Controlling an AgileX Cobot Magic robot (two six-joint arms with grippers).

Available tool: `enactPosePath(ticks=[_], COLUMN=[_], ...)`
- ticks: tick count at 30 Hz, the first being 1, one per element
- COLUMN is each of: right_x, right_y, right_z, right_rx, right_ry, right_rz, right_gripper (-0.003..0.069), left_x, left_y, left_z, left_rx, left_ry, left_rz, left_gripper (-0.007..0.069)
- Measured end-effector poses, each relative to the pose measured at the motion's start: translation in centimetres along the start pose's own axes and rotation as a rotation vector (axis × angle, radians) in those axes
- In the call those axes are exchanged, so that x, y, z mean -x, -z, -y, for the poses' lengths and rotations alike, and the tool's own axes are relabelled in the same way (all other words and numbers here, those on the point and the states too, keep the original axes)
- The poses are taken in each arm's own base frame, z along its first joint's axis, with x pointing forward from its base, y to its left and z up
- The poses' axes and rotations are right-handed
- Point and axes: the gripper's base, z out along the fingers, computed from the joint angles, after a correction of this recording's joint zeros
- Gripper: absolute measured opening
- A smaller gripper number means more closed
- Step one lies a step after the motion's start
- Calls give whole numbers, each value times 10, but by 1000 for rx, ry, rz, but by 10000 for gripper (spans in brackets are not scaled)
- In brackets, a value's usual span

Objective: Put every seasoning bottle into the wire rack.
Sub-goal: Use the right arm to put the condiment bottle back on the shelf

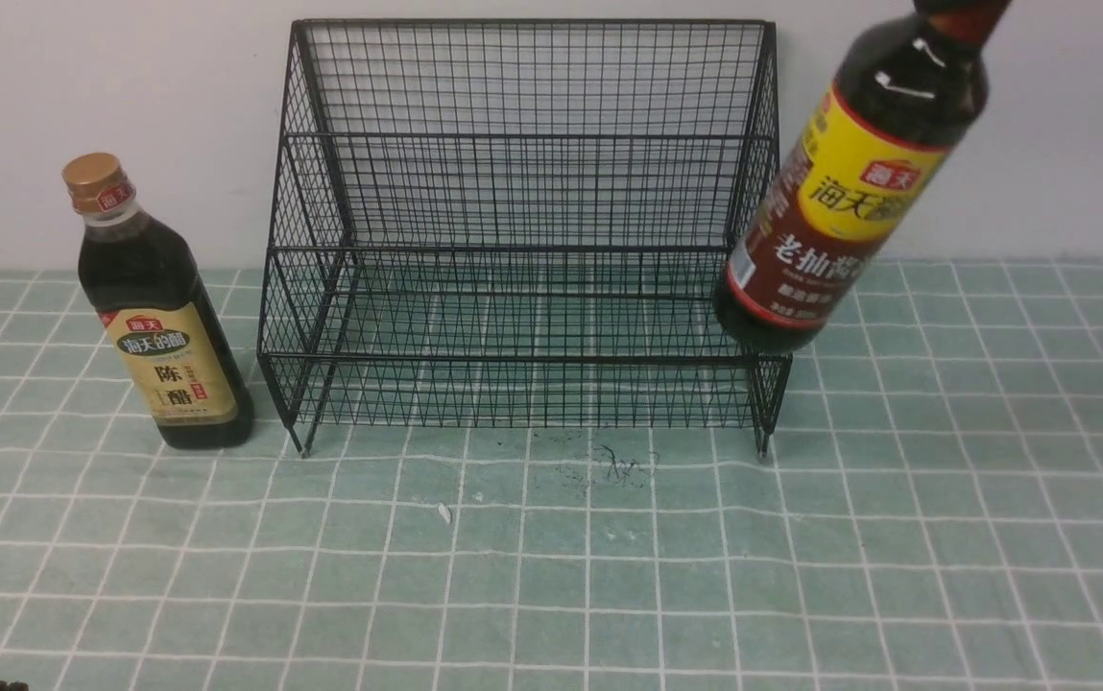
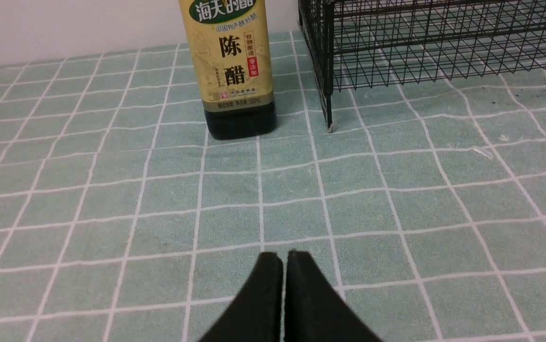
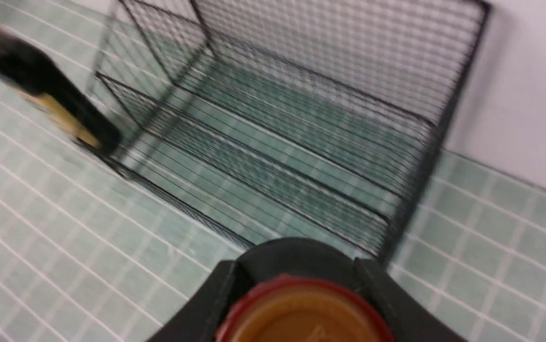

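Dark glass, nearly black, fills the soy sauce bottle (image 1: 849, 182) your right gripper (image 3: 301, 278) has clamped by its brown-red neck; its yellow-and-maroon label bears Chinese characters, red edging and a small red logo. You have it off the tabletop (image 1: 945, 557), tilted, its base toward the rack's right side and its neck leaning away to the right, overlapping that side in the front view; whether it touches the wire you cannot tell from here

Your other bottle, the vinegar bottle (image 1: 162, 307), is dark too, with a gold cap and a beige label carrying a green oval; it stands on the tabletop just beside the rack's left side

The black wire-mesh rack (image 1: 532, 360) stands against the pale wall (image 1: 1041, 144), its back tall, its sides sloping, its single shelf holding neither bottle

Your right arm keeps the gripper high at the rack's right end, jaws pressed on both sides of the neck below the orange-brown cap (image 3: 306, 318). Your left gripper (image 2: 284, 259) is closed on nothing, fingertips together above the tabletop, in front of the vinegar bottle
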Motion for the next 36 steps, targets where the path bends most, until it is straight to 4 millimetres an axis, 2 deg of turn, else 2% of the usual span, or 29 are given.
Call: enactPosePath(ticks=[2,4,8,13,20,24,29,34,36], right_x=[7,10,15,15,6,1,-4,-7,-7], right_y=[-17,-25,-62,-93,-125,-143,-162,-179,-179], right_z=[5,8,24,37,50,42,15,-4,-7], right_rx=[29,30,16,-3,-19,-17,-72,-123,-133], right_ry=[-8,-9,-15,-32,-10,58,199,239,233], right_rz=[-7,-9,-33,-48,-120,-171,-218,-234,-229], right_gripper=[272,272,272,272,272,272,272,272,272], left_x=[0,0,0,0,0,0,0,0,0], left_y=[0,0,0,0,0,0,0,0,0], left_z=[0,0,0,0,0,0,0,0,0], left_rx=[0,0,0,0,0,0,0,0,0], left_ry=[0,0,0,0,0,0,0,0,0], left_rz=[0,0,0,0,0,-1,-1,-1,-1], left_gripper=[-6,-6,-6,-6,-6,-6,-6,-6,-6])
